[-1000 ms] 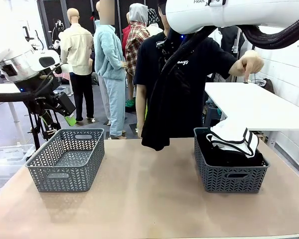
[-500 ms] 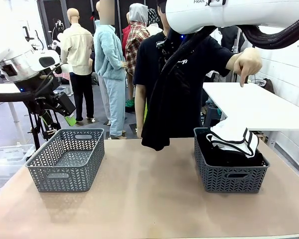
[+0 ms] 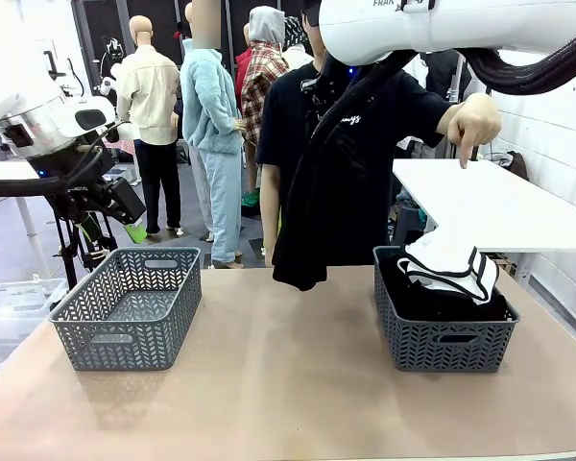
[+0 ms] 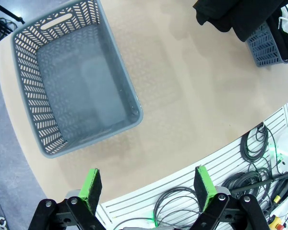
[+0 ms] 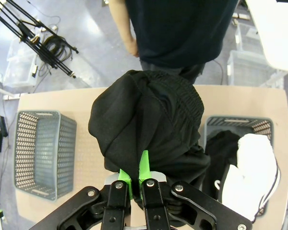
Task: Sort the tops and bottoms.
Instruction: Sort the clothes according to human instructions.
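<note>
Two baskets, one dangling garment

Right claw [image 5: 136, 178], clenched on the black garment [image 3: 317, 182], holds it hanging lengthwise above the worktop [image 3: 288, 384], between the empty basket [image 3: 130, 305] and full basket [image 3: 442, 322]. Left claw [image 4: 146, 187] hangs released by the empty one.

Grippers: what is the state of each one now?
Left gripper: open, holding nothing.
Right gripper: closed on the black garment.

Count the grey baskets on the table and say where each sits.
2. The empty basket sits at the table's left end; the full basket, holding black and white clothes, sits at the right end. None seems hidden.
</note>
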`<act>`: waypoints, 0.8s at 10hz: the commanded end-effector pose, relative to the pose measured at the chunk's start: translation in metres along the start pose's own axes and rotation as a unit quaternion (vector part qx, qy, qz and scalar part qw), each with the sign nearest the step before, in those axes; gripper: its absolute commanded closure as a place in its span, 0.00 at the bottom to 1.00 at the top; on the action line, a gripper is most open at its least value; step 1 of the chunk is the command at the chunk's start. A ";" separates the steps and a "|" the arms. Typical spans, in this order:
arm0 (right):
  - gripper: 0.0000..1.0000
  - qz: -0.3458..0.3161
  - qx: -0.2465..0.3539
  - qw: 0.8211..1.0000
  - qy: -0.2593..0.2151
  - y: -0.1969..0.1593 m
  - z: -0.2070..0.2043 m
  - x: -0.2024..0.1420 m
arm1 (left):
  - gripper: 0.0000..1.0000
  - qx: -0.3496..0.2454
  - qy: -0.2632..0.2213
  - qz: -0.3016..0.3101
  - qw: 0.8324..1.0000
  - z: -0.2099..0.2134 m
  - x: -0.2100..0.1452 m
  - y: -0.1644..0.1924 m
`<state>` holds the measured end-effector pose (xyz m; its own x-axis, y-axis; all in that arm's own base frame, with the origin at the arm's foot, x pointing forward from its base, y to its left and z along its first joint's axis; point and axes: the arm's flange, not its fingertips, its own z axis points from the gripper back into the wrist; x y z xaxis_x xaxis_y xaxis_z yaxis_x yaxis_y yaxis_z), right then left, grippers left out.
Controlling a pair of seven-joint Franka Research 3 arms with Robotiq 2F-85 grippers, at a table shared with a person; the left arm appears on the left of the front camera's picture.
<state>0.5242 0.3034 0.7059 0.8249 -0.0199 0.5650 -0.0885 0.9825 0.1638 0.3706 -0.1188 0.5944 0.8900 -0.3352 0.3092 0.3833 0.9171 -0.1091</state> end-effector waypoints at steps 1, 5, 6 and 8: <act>1.00 0.000 0.000 1.000 0.000 0.000 0.000 0.000 | 0.00 -0.004 -0.001 -0.006 1.000 0.000 -0.001 0.003; 1.00 -0.026 -0.052 0.995 -0.077 -0.072 0.061 0.028 | 0.00 -0.004 -0.001 -0.006 1.000 0.000 -0.001 0.003; 1.00 -0.036 -0.076 0.992 -0.092 -0.102 0.074 0.029 | 0.00 -0.004 -0.001 -0.006 1.000 0.000 -0.001 0.003; 1.00 -0.034 -0.109 0.989 -0.092 -0.137 0.084 0.017 | 0.00 -0.004 -0.001 -0.006 1.000 0.000 -0.001 0.003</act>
<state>0.5157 0.1551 0.7805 0.7105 -0.1273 0.6921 0.0939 0.9919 0.0861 0.3707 -0.1183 0.5945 0.8902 -0.3342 0.3096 0.3825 0.9175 -0.1094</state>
